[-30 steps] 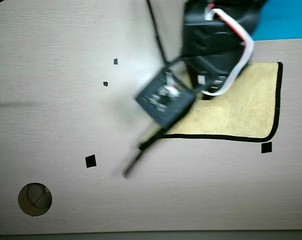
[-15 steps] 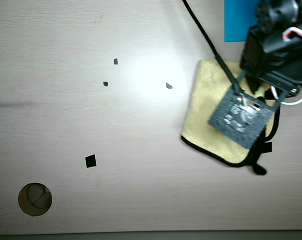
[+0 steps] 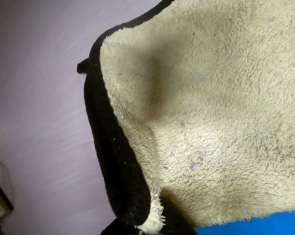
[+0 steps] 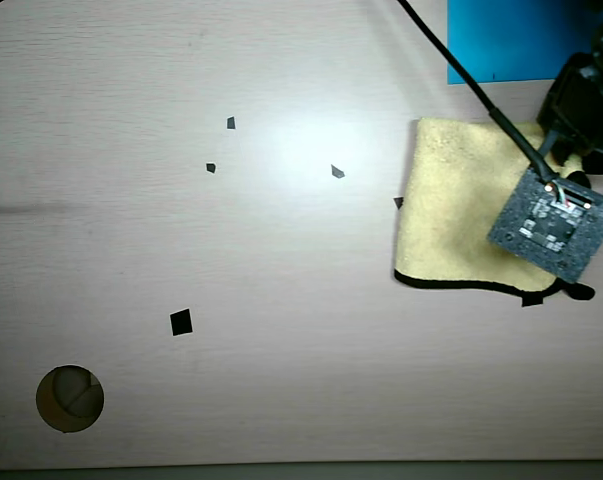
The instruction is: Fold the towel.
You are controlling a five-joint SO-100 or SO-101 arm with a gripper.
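Observation:
The pale yellow fuzzy towel (image 4: 446,215) lies at the right of the table in the overhead view, with its black trim along the lower edge and a small black loop (image 4: 581,292) at the lower right corner. The arm's black camera board (image 4: 553,222) hangs over the towel's right part and hides the gripper there. In the wrist view the towel (image 3: 220,112) fills most of the frame, and its black-trimmed edge (image 3: 113,161) curls up toward the camera. The gripper (image 3: 152,227) sits at the bottom edge, with dark jaws on either side of a pinched towel tip.
A bright blue sheet (image 4: 506,40) lies at the back right, just beyond the towel's far side; it also shows in the wrist view (image 3: 255,225). A black cable (image 4: 461,70) crosses toward the arm. Small black tape marks (image 4: 181,322) and a round hole (image 4: 70,398) are on the pale wood table.

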